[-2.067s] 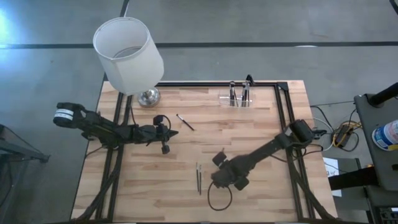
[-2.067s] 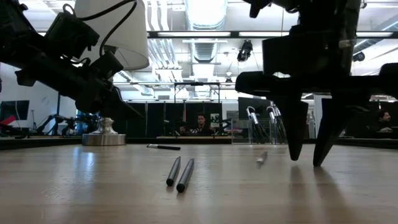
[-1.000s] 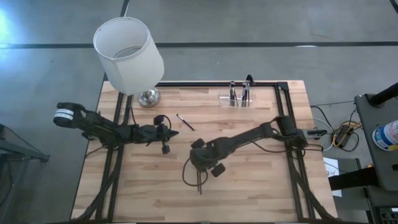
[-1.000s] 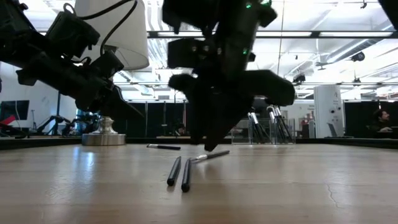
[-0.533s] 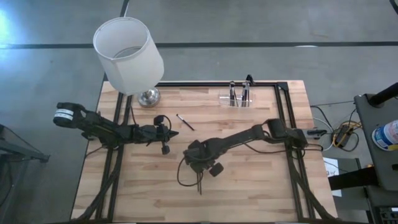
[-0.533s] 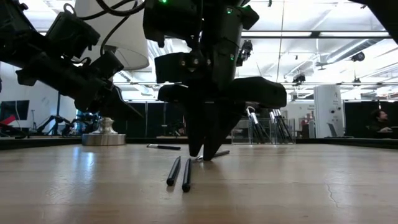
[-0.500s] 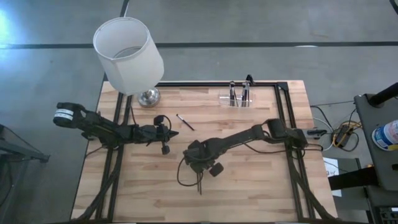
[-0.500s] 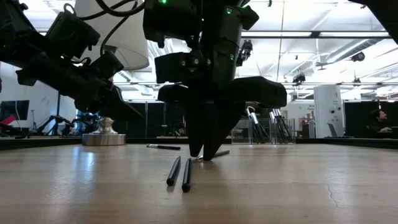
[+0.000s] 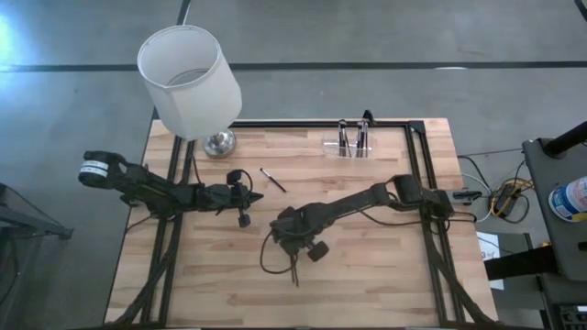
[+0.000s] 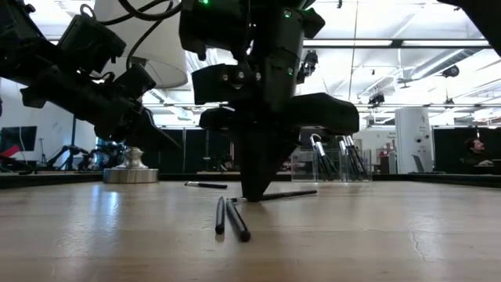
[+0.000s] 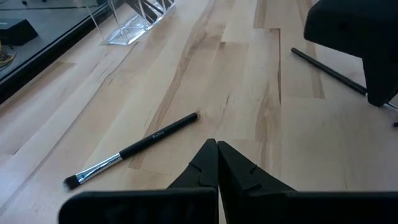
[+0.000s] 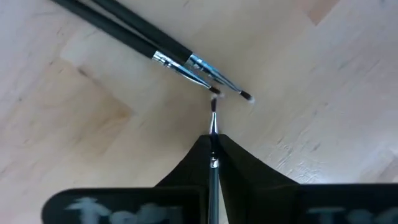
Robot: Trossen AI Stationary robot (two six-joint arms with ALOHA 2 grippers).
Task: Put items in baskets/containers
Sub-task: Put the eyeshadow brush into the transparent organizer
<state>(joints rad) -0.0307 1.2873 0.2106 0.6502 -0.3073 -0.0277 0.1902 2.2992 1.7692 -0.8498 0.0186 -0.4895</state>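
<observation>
Right end effector (image 12: 212, 148) pinches a thin brush (image 12: 213, 134) near its ferrule | probably light, stiff, slippery: grip mid-handle | left end effector (image 11: 217, 163) closed, empty.

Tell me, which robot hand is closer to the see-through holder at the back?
The right hand. It is mid-table, down in front of the holder, shut on a brush. The left hand waits farther off, to the holder's left.

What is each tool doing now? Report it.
Left tool: shut, empty, above the table near a brush.
Right tool: shut on a thin brush.
</observation>
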